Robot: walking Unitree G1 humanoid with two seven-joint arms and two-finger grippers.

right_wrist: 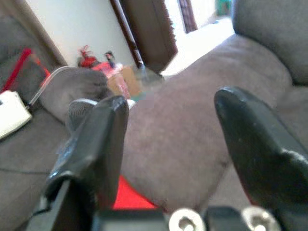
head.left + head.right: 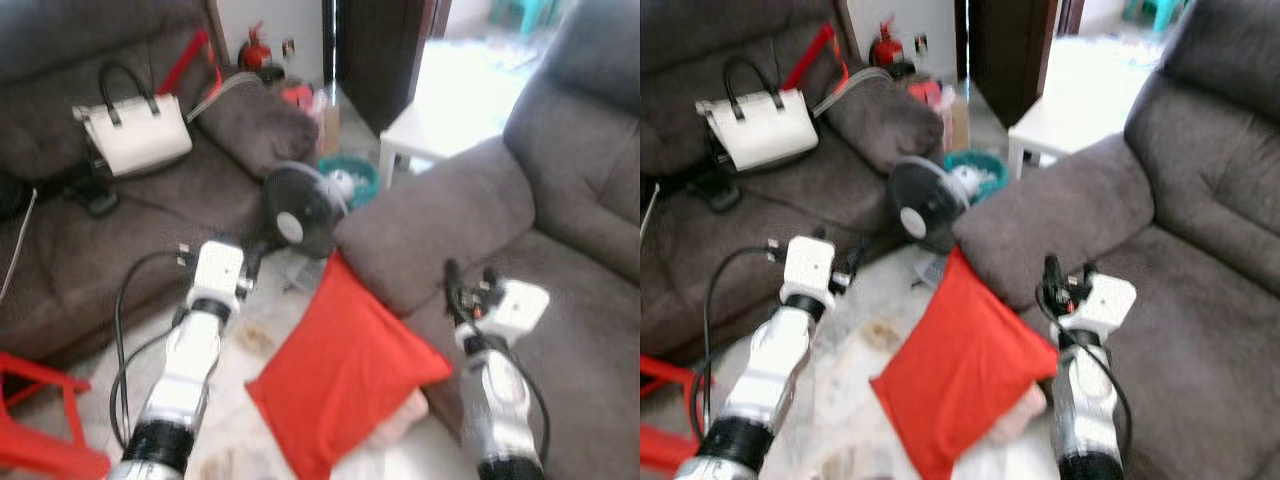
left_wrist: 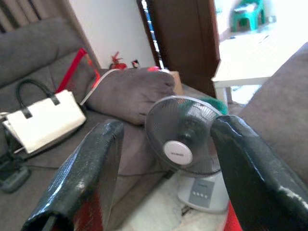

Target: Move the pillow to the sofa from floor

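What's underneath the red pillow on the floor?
A pale pinkish cloth or cushion pokes out beneath the red pillow, lying on the light floor. How far it extends is hidden by the pillow.

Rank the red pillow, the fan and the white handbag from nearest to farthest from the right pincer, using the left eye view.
From the right pincer:
1. Red pillow, just to its left, on the floor against the sofa arm.
2. Fan, farther left and beyond the pillow, on the floor.
3. White handbag, far left on the other sofa's seat.
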